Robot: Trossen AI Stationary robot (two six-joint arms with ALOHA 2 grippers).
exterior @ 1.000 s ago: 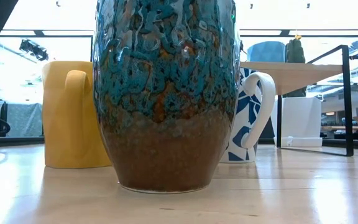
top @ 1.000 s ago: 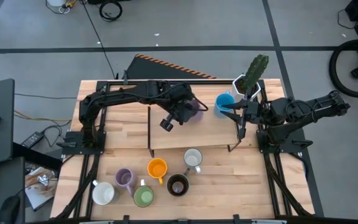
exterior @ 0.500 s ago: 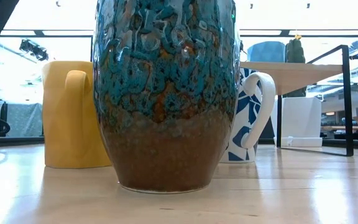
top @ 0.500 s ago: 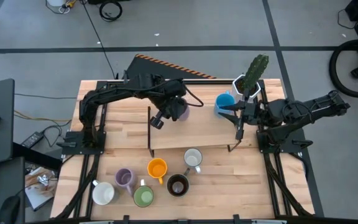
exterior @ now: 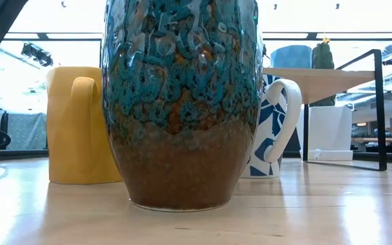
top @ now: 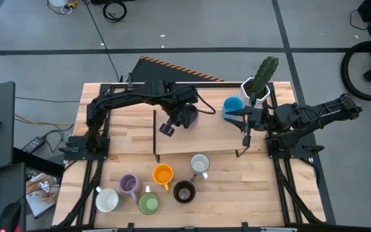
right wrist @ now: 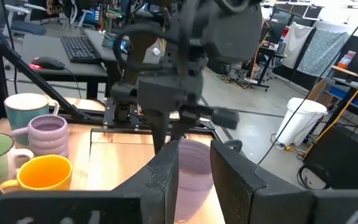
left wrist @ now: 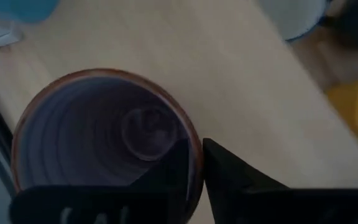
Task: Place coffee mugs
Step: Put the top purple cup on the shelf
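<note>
Worktop (top: 237,203): pale wood slab, one, carrying everything. A raised shelf (top: 218,136) on a black frame stands across its middle, one.

Arms: two, dark, reaching in over the shelf from either end.
- Left tool (left wrist: 197,158) is over the shelf's centre, closed on the rim wall of a lavender mug (left wrist: 104,137), one jaw inside and one outside. The mug appears to stand upright on the shelf.
- Right tool (right wrist: 194,149) is parted with nothing in it. It waits at the shelf's right end, just beside the blue mug (top: 232,105).

Cactus pot (top: 255,86): one, white, at the shelf's far right corner. Not part of the job.

Mugs, eight counted:
- Two on the shelf: the gripped lavender one and the blue one.
- Six on the front worktop: second lavender mug (top: 129,184), orange mug (top: 163,174), green mug (top: 148,204), dark brown mug (top: 184,191), grey-white mug (top: 200,164), and white mug (top: 107,200).
- By colour: lavender two, white or grey two, one each of the rest.

Handling, as judged:
- Glazed ceramic, so rigid, fairly heavy for its size, slick under the pads, and liable to chip if dropped or knocked against a neighbour.
- The rim wall is the sound place to hold, pinched opposite or clear of the handle so the mug hangs level.
- The front six sit close together, so the jaws have little room to come down between them.
</note>
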